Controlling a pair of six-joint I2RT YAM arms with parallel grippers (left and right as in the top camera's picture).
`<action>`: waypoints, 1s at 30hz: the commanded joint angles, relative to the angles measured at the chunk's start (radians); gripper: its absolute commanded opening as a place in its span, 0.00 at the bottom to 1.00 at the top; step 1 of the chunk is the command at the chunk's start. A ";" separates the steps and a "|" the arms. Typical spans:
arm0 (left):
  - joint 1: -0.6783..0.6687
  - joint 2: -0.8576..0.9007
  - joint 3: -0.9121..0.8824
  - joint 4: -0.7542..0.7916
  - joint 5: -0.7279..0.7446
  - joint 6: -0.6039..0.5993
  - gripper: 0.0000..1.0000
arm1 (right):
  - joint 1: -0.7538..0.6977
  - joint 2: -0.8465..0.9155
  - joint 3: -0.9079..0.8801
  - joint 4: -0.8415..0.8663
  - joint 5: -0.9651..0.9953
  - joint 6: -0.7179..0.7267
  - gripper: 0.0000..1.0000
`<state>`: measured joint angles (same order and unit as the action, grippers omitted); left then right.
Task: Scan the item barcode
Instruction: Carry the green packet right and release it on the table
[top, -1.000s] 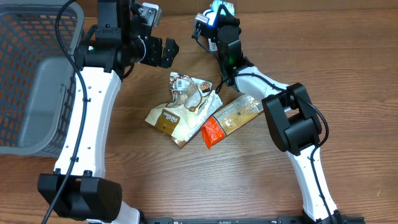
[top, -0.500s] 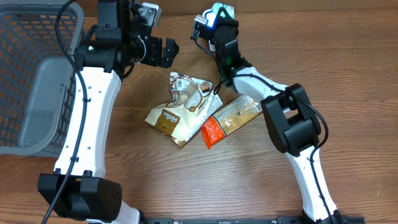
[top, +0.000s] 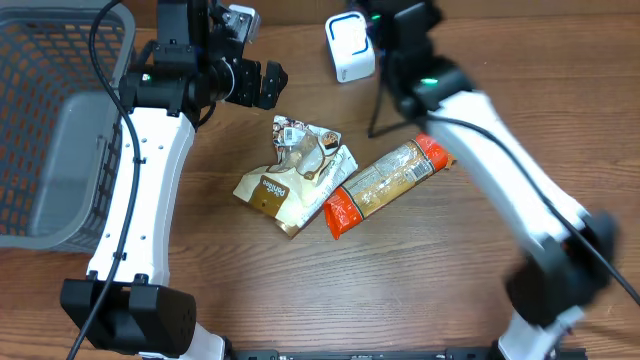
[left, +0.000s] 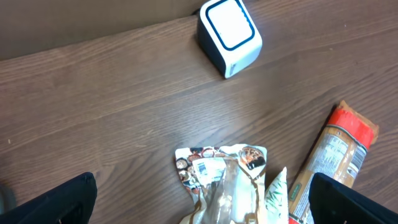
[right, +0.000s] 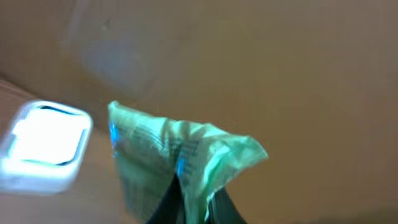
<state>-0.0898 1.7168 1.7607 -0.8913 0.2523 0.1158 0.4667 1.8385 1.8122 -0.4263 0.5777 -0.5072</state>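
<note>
The right fingers (right: 175, 205) are closed on the lower fold of a green packet (right: 168, 152), which stands up crumpled in the wrist view with the lit scanner (right: 43, 146) low to its left, apart from it. From overhead the right arm (top: 480, 110) is a blur across the far right of the table (top: 300, 290), and the packet itself cannot be made out there (only a green glint at the top edge).

The left fingers (top: 265, 85) are spread wide with nothing between them, hanging above bare wood just beyond the top edge of the brown-and-white pouch (top: 292, 178). That pouch lies mid-table, its right edge touching the orange-ended packet (top: 388, 180), which lies slanted. The scanner sits near the far edge, well apart from both.

A grey basket (top: 50, 120) fills the left edge. The near half of the table and the strip between scanner and pouch are open wood.
</note>
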 joint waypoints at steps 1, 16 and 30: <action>-0.002 -0.015 0.009 0.005 0.000 0.019 1.00 | -0.066 -0.172 0.014 -0.229 -0.092 0.659 0.04; -0.004 -0.015 0.009 0.005 0.000 0.019 1.00 | -0.791 -0.303 -0.303 -0.674 -0.503 1.233 0.04; -0.002 -0.015 0.009 0.005 0.000 0.019 1.00 | -0.896 -0.303 -0.848 -0.004 -0.557 1.268 0.04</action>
<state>-0.0898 1.7168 1.7607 -0.8898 0.2523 0.1158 -0.4297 1.5463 1.0023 -0.4732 0.0002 0.7296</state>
